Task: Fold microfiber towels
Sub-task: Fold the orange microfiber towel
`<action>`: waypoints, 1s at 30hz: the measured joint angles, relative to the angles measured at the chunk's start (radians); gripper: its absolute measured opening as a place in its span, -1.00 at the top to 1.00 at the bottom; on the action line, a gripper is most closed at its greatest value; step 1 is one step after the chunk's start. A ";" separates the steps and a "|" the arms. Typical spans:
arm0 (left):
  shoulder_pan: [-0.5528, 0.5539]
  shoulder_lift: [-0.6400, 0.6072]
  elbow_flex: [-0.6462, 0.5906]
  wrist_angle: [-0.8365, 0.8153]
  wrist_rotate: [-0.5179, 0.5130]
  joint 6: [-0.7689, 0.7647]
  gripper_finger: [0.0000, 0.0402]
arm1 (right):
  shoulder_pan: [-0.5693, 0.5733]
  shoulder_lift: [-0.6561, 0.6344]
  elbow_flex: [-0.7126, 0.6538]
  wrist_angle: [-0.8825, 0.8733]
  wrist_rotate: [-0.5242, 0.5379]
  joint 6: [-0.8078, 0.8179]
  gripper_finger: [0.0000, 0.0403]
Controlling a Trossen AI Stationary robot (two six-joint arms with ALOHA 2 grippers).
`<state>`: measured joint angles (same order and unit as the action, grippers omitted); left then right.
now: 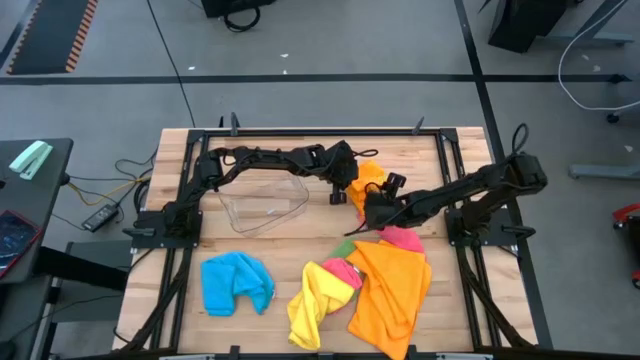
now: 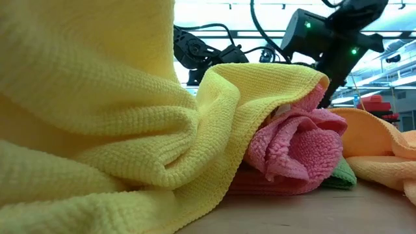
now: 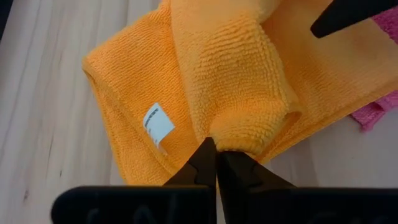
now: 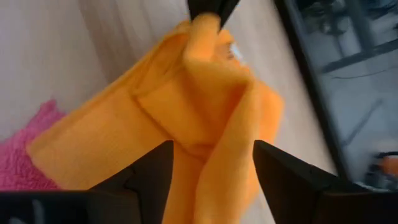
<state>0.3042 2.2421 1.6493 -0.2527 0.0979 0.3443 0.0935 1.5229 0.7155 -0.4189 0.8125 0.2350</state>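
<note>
Low view: yellow towel (image 2: 97, 117) fills most of the pic, cut off at top, left and bottom, hiding table behind. Green towel (image 2: 341, 174) shows only a corner (rest under pink towel (image 2: 296, 146)). Label (image 3: 158, 124) on orange towel (image 3: 236, 68): print too small to read.
</note>
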 joint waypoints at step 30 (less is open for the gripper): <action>0.000 0.000 0.000 -0.024 0.000 0.003 0.96 | -0.064 -0.055 -0.021 -0.182 0.126 0.228 -0.29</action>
<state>0.3038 2.2421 1.6493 -0.2771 0.0982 0.3473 0.0292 1.4676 0.6947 -0.6004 0.9384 0.4631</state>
